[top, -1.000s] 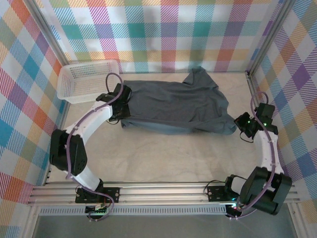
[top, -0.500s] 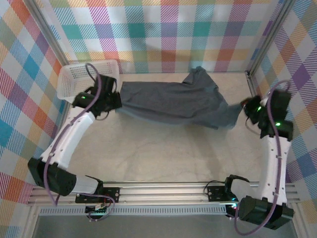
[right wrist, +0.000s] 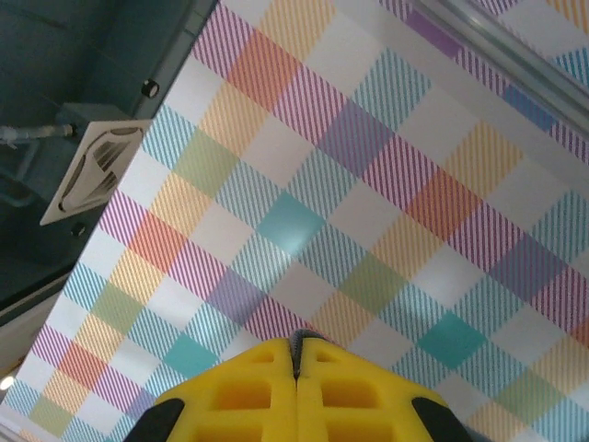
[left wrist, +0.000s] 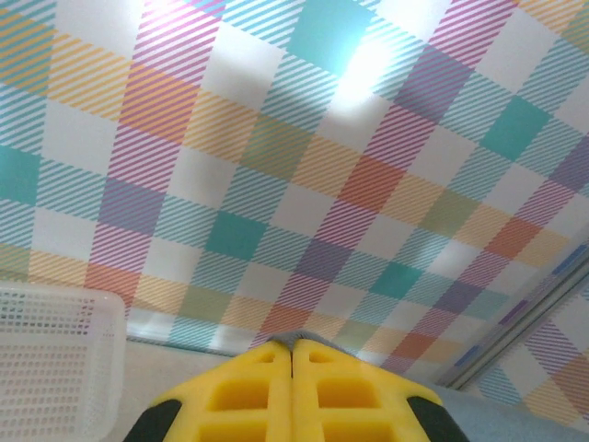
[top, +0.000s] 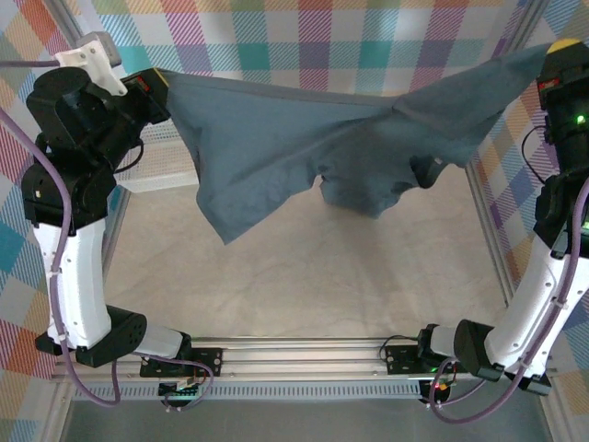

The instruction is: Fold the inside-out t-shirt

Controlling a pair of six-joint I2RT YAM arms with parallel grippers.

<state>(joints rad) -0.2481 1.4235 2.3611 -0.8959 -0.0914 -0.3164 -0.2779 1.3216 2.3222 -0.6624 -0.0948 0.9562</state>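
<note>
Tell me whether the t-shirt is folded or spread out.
Spread, not folded: the t-shirt hangs stretched between the left gripper and right gripper, both shut on it, middle sagging.

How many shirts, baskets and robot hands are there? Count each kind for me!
t-shirt: 1
white basket: 1
robot hands: 2, the left hand and the right hand
Total: 4

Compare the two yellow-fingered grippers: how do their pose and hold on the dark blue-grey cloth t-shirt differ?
Left gripper sits lower in the top view, by the white plastic lattice basket; right gripper nears the frame's top. Left wrist view faces plaid wall; right tilts up to a ceiling vent. T-shirt edge runs straight from the left gripper, sags bunched toward the right. Both are shut on the shirt.
</note>
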